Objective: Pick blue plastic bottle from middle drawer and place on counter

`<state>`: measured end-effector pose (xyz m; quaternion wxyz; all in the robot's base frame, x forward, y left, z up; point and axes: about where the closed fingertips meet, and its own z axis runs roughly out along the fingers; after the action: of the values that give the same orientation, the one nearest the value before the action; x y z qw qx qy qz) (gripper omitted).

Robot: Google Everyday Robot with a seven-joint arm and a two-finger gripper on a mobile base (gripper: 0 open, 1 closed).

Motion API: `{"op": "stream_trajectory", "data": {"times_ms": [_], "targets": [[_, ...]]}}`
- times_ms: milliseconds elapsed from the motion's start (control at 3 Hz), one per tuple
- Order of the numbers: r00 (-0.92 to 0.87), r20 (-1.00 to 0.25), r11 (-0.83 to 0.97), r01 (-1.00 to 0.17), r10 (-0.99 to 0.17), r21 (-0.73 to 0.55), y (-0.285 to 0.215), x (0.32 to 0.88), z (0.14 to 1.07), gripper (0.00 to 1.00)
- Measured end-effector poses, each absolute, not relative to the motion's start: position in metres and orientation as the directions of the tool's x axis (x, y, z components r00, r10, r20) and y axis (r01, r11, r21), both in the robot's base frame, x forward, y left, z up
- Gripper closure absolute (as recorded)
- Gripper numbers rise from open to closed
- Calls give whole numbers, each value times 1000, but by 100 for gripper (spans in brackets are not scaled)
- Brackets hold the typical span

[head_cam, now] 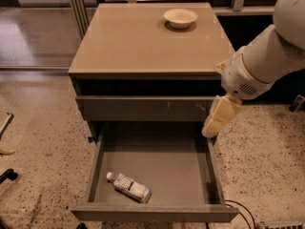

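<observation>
— Where's the blue plastic bottle [128, 186]?
— Lying on its side, front left of the open middle drawer [162, 159]. The gripper [212, 128] hangs at the drawer's right rear corner, below the desk [138, 42] edge; open or closed, I can't tell.
— Risk?
— Descending there, it could clip the drawer's side wall. The round bottle may also roll away.

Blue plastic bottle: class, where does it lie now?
Camera view: the blue plastic bottle lies on its side at the front-left of the middle drawer; the gripper hangs by its right wall.
</observation>
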<state>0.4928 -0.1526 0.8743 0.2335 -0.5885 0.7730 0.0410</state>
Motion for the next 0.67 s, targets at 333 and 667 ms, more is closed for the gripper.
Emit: {"op": "stream_trajectory", "data": {"times_ms": [333,667], "targets": [[-201,-483,317,-933,-852,-171,-108,494,823,0],[-240,-538,339,-936,-808,-91,-61,479,757,0]]}}
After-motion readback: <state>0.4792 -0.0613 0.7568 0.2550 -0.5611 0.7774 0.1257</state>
